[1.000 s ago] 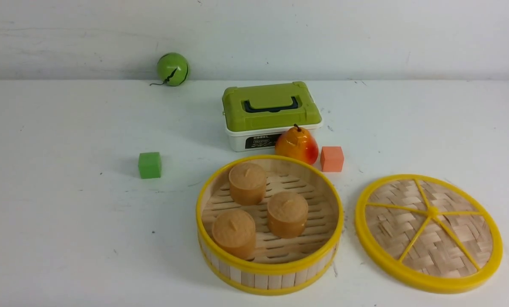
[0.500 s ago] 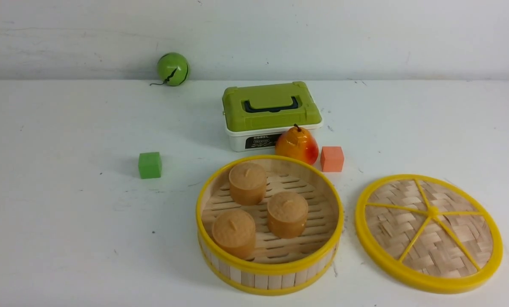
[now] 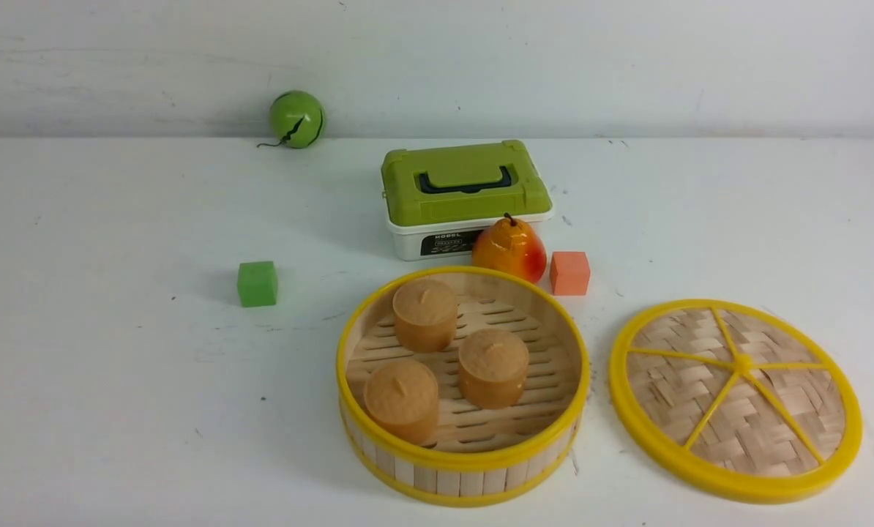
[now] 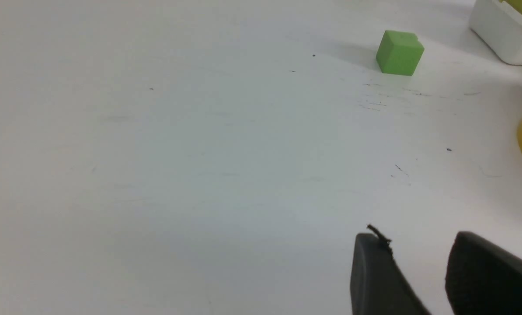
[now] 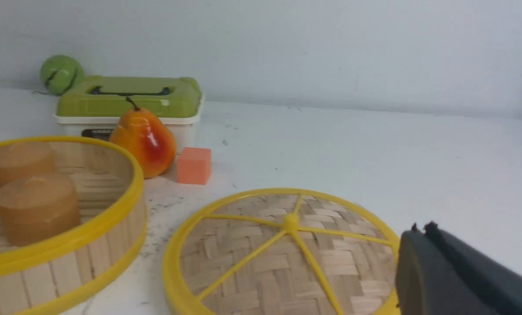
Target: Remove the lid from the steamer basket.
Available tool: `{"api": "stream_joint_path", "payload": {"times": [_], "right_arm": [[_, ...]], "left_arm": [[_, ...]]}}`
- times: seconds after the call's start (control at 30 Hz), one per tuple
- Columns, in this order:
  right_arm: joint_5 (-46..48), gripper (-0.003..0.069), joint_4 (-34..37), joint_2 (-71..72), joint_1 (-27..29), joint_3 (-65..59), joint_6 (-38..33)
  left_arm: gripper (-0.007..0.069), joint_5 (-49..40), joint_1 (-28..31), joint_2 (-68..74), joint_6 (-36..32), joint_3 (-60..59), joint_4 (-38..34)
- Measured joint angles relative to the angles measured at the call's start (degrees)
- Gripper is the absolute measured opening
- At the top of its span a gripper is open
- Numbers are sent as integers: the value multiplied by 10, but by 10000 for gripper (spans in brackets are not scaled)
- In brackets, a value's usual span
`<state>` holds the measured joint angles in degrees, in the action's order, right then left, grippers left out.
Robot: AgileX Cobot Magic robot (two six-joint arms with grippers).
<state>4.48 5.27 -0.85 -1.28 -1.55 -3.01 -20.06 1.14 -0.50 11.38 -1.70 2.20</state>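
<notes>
The left jaws gape empty above scuffed white tabletop point(image 4: 200, 175). The lid point(image 5: 261, 262) lies flat just beside the right jaws; their gap I cannot tell.

A small matte green cube point(image 4: 399, 52) sits on the white table point(image 4: 200, 153), well ahead of the left claw point(image 4: 418, 262). Ahead and to the left of the right claw point(image 5: 420, 245), well apart from it, stands a glossy yellow-red pear point(image 5: 144, 142). A matte orange cube point(image 5: 194, 165) lies just beside the pear. A white plastic box with a green top point(image 5: 127, 105) sits close behind the pear. A green cracked ball point(image 5: 60, 73) lies farthest away, by the wall.
</notes>
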Motion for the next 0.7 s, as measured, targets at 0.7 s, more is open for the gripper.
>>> {"api": "stream_joint_path", "payload": {"times": [0.7], "right_arm": [[172, -20, -57, 14, 19, 4, 83]], "left_arm": [[239, 0, 0, 0, 0, 0, 0]]}}
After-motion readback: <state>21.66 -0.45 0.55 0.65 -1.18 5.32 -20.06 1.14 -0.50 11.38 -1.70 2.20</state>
